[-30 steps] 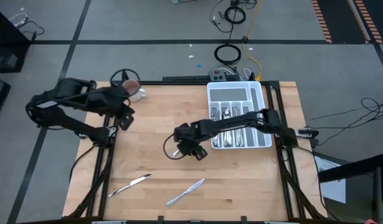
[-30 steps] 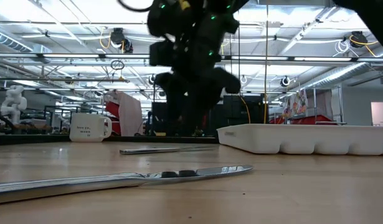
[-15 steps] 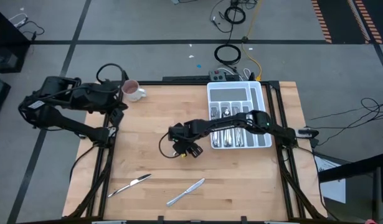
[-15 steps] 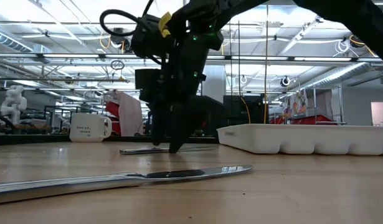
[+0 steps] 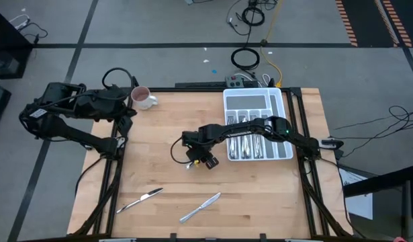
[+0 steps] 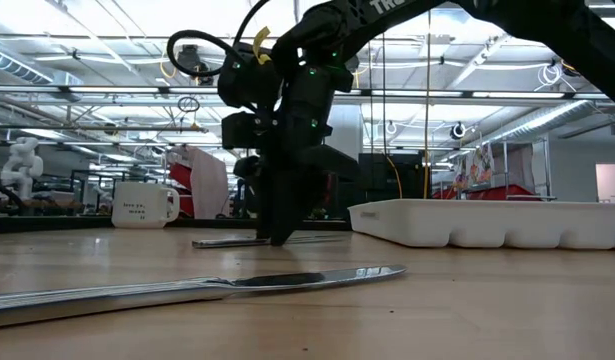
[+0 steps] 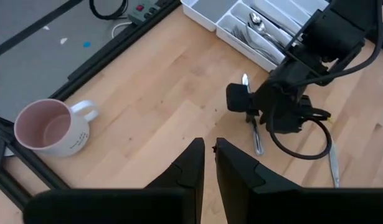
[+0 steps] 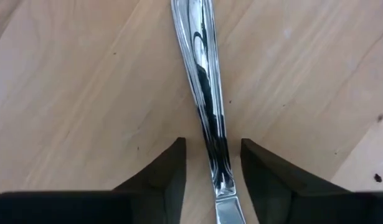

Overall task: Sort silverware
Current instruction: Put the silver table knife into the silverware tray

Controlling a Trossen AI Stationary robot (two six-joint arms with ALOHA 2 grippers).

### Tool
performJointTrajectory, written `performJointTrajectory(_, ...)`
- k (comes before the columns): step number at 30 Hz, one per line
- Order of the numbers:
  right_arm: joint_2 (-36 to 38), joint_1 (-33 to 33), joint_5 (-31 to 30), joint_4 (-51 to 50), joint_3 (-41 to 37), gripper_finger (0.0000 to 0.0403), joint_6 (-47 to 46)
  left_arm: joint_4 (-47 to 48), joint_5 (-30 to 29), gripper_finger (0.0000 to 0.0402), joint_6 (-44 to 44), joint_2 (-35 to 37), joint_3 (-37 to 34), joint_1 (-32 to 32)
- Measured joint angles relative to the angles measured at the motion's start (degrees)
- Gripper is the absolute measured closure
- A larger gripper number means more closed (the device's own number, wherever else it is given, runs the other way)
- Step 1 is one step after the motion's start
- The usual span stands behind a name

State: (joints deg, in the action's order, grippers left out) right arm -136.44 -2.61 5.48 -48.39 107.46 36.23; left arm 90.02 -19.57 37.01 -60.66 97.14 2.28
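Observation:
A slim piece of silverware (image 8: 207, 93) lies flat on the wooden table near its middle, and shows in the left wrist view too (image 7: 256, 134). My right gripper (image 8: 211, 162) points down over it, open. One finger stands on each side of the handle, with a gap on both sides, and the fingertips are down at the tabletop (image 6: 277, 238). Two knives (image 5: 140, 200) (image 5: 201, 206) lie near the front edge. My left gripper (image 7: 210, 168) hangs shut and empty above the table's far left corner.
A white divided tray (image 5: 287, 107) with silverware in its compartments stands at the far right. A white mug (image 5: 142, 97) stands at the far left corner, close to my left arm. Bare wood lies between the right gripper and the front knives.
My right gripper has sunk to the tabletop and gone a little toward the table's left edge. Its fingers have come down astride the silverware piece. My left gripper has drawn back toward the table's far left corner, then kept still. The silverware has not moved.

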Motion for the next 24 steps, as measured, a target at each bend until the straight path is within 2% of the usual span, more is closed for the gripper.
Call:
performJointTrajectory(5, -0.96, 0.1, -0.15, -1.06, 0.05, 0.0298, -0.61, 0.0, 0.0, 0.0356, 0.0, 0.02, 0.0, 0.0)
performJointTrajectory(12, -1.44, 0.47, -0.77, -2.11, 0.15, 0.039, -2.55, 0.0, 0.02, 0.0356, -0.01, 0.04, 0.0, 0.0)
performJointTrajectory(24, -0.11, 2.42, -2.68, -3.67, 1.57, 0.0401, -7.71, 0.0, 0.0, 0.0356, -1.97, 0.04, 0.0, 0.04)
